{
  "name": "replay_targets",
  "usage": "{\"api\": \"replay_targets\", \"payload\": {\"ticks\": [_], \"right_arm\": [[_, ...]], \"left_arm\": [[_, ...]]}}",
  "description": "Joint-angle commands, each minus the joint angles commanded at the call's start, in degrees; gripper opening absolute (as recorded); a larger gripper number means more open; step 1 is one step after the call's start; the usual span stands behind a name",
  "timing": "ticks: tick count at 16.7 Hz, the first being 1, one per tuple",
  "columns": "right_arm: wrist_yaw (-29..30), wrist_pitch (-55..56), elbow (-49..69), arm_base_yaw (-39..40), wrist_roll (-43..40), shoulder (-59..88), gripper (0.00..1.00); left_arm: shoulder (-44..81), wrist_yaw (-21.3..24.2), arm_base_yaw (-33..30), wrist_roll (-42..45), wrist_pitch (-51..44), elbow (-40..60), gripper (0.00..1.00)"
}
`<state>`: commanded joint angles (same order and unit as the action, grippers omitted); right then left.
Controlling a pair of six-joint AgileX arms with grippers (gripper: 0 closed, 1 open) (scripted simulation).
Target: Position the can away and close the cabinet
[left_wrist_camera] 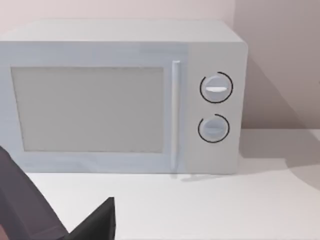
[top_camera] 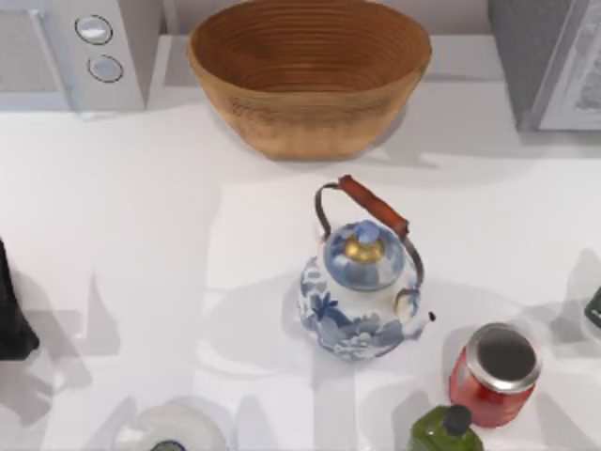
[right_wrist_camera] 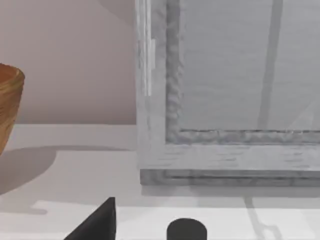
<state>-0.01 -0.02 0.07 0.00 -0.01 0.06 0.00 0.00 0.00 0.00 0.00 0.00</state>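
Note:
The can point(top_camera: 493, 376) is small and red with a shiny silver top. It stands upright near the table's front right, just right of the kettle. The grey cabinet point(top_camera: 549, 61) stands at the back right corner, and the right wrist view shows its front point(right_wrist_camera: 225, 100) close up. My right gripper point(top_camera: 593, 308) sits at the right edge, behind and to the right of the can and apart from it. My left gripper point(top_camera: 11, 319) is parked at the left edge. A dark part of it point(left_wrist_camera: 95, 222) shows in the left wrist view.
A blue-and-white kettle point(top_camera: 362, 287) with a brown handle stands mid-table. A woven basket point(top_camera: 310, 70) sits at the back centre, a white microwave point(top_camera: 80, 52) at the back left. A green bottle with a black cap point(top_camera: 446, 430) stands touching or just left of the can. A white object point(top_camera: 174, 430) lies at the front left.

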Motion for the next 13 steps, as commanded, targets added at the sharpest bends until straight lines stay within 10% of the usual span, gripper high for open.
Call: {"api": "replay_targets", "payload": {"ticks": [8, 13], "right_arm": [[-1.4, 1.6, 0.4, -1.4, 0.0, 2.1, 1.00], [-12.1, 14.7, 4.9, -12.2, 0.1, 16.9, 1.00]], "left_arm": [[0.0, 0.0, 0.0, 0.0, 0.0, 0.0, 1.00], [0.0, 0.0, 0.0, 0.0, 0.0, 0.0, 1.00]]}}
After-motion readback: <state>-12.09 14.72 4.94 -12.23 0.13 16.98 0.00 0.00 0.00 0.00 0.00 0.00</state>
